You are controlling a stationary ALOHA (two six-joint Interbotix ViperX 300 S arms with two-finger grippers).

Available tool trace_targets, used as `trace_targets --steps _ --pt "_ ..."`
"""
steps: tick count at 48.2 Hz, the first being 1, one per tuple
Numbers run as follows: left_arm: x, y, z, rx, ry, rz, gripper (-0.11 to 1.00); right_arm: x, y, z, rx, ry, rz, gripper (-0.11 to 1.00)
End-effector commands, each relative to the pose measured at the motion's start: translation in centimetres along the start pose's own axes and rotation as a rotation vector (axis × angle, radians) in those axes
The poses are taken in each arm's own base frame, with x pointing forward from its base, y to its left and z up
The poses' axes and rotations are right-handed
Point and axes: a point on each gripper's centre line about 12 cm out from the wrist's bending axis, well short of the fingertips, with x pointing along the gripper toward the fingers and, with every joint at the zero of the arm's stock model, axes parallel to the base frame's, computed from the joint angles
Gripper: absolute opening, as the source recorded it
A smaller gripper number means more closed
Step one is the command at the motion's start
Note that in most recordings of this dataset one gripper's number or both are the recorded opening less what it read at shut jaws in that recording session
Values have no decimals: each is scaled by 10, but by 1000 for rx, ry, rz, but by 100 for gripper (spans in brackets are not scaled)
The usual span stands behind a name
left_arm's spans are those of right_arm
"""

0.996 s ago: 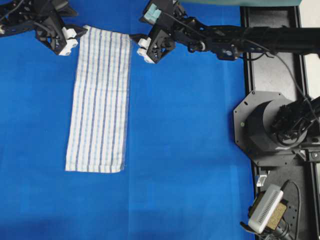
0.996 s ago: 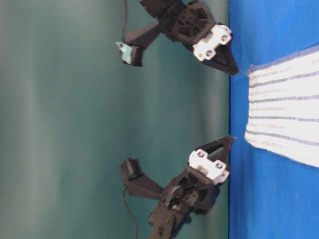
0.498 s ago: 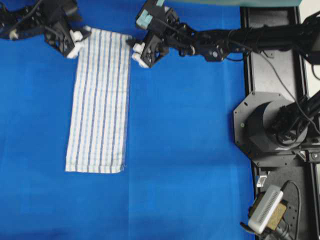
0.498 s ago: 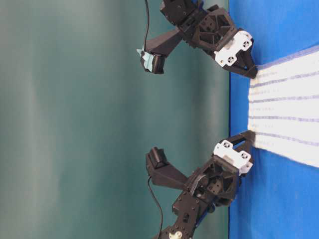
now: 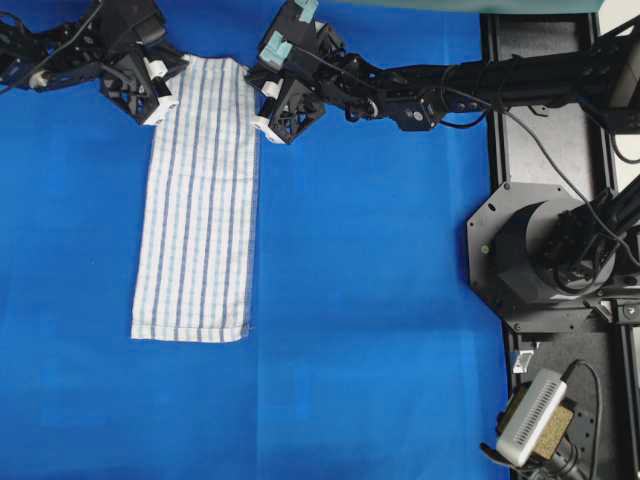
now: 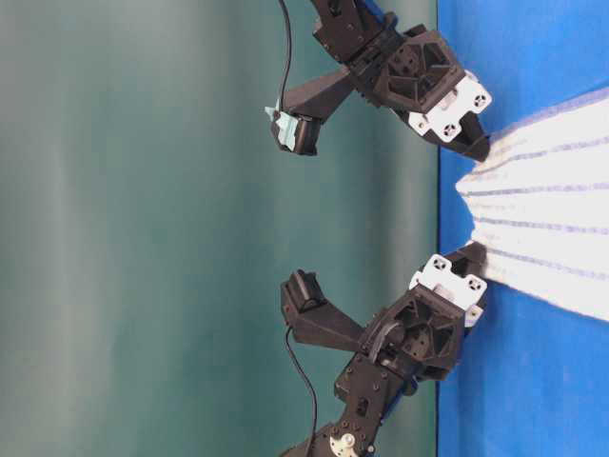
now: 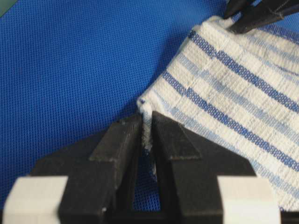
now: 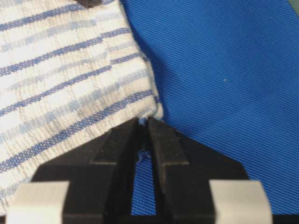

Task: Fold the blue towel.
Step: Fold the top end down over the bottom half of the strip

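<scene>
The left claw pinches one top corner of the blue towel. The right claw pinches the other corner on the blue surface.

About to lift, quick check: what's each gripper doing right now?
Left gripper: closed on a corner of the blue towel.
Right gripper: closed on the other top corner.

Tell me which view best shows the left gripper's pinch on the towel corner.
The left wrist view: the left gripper jaws are shut on the blue towel corner, cloth visible between them. Overhead shows only its position at the towel's top corner; table-level shows it meeting the edge, pinch hidden.
</scene>
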Motion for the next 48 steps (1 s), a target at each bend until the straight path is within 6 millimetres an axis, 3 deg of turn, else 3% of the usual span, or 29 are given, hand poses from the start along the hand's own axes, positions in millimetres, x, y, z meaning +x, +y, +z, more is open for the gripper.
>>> trace_targets --steps 1,11,23,31,42,48 --pt "-2 1 1 -1 5 1 7 -1 0 7 1 -12 2 19" --pt "-8 0 9 0 -14 -2 7 -6 0 14 -3 -34 3 19" --pt "-33 0 28 -1 -66 -5 7 -25 1 32 -8 -80 14 19" --pt "-38 -2 29 2 -72 -9 7 -27 2 34 -10 -88 16 19" --pt "-45 -13 34 15 -86 -32 7 -34 8 32 -10 -67 35 19" --pt "-58 -31 35 38 -91 -71 7 -47 21 31 -23 -55 71 19"
